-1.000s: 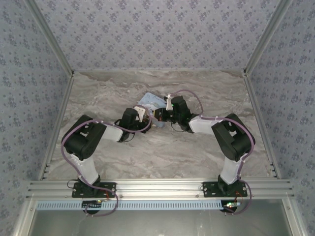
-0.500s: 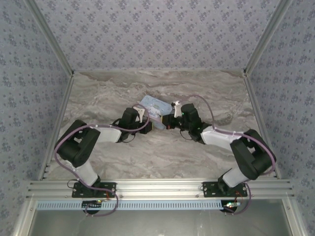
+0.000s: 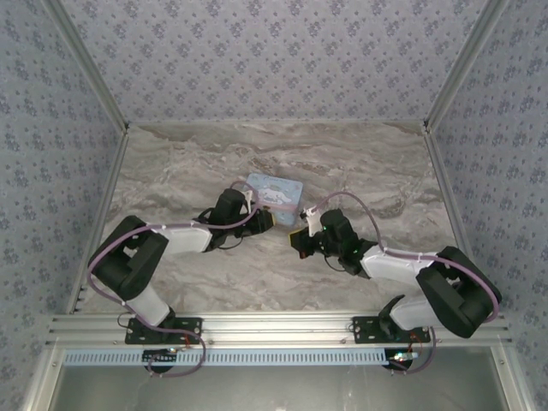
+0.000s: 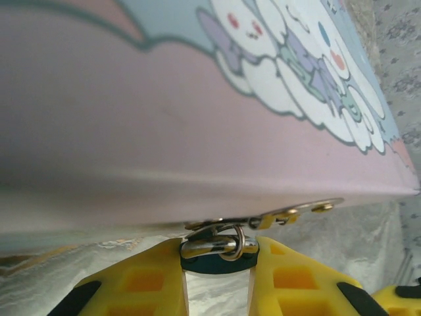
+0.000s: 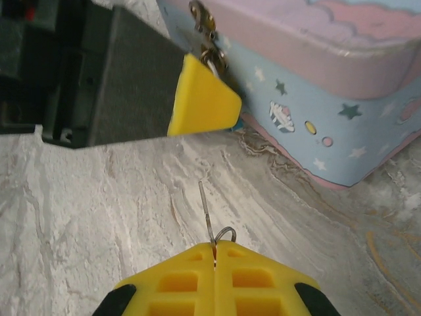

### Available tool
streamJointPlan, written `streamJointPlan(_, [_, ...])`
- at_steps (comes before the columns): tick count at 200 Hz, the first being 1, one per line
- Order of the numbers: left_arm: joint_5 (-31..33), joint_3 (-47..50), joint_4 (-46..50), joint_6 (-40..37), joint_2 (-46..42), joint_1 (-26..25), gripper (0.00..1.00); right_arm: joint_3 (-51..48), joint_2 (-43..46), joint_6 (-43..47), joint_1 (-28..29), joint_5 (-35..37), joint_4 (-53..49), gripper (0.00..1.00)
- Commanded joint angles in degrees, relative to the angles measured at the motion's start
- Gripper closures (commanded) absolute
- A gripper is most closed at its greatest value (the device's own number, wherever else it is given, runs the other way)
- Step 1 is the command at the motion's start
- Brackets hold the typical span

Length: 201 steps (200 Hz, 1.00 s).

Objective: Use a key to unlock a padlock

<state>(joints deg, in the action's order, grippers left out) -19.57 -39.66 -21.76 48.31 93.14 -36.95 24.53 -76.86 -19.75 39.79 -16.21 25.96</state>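
The padlock (image 4: 219, 253) hangs at the front edge of the light-blue tin box (image 3: 276, 189). The box lies on the marble-patterned counter (image 3: 188, 171), a little beyond the middle. In the left wrist view the thin metal shackle of the padlock goes through the small metal hasp (image 4: 289, 214) under the lid of the box, and its dark blue body sits just below. The left pincer (image 4: 218, 268) is closed narrowly on this body. One yellow finger (image 4: 164, 263) presses on each side, and the body of the padlock alone keeps them apart. The lid, with its white cartoon figures, is very close above the camera.

The right pincer (image 5: 215, 249) is fully closed, with its two yellow fingers pressed together, and it holds the key (image 5: 206, 207) between the tips. The key is seen from its edge, as a thin metal strip that stands out forward, with a small wire ring beside the fingertips. It points toward the left pincer and the corner of the box, but it touches neither of them. Bare counter lies between the tip of the key and the padlock.

From above, both arms reach inward from the near edge and the two pincers face each other, near but apart. The left one is at the near corner of the box, and the right one is lower and to the right of it.
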Motion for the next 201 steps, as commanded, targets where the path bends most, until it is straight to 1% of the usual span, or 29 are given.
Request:
streamJointPlan(1, [-1.4,0.4,-4.1,5.3,-3.0,-0.6,0.81,-0.5,-0.2,2.9,0.2,1.2,3.1,1.0])
streamJointPlan(41, [-0.4,0.4,-4.6,8.0,-5.2,-1.5,0.81,-0.6,-1.2,5.1,0.2,1.4,5.6,1.0])
streamJointPlan(95, [0.1,0.7,-6.2,11.0,-6.4,-1.7,0.82,-1.4,-4.2,5.4,-0.2,2.4,13.4,1.0])
streamJointPlan(159, [0.4,0.5,-7.4,15.2,-6.4,-1.7,0.82,-1.0,-6.7,5.1,-0.3,4.4,15.4,1.0])
streamJointPlan(201, [0.0,0.2,-7.6,16.2,-5.9,-1.8,0.83,-0.9,-7.5,5.1,-0.4,4.5,16.5,1.0])
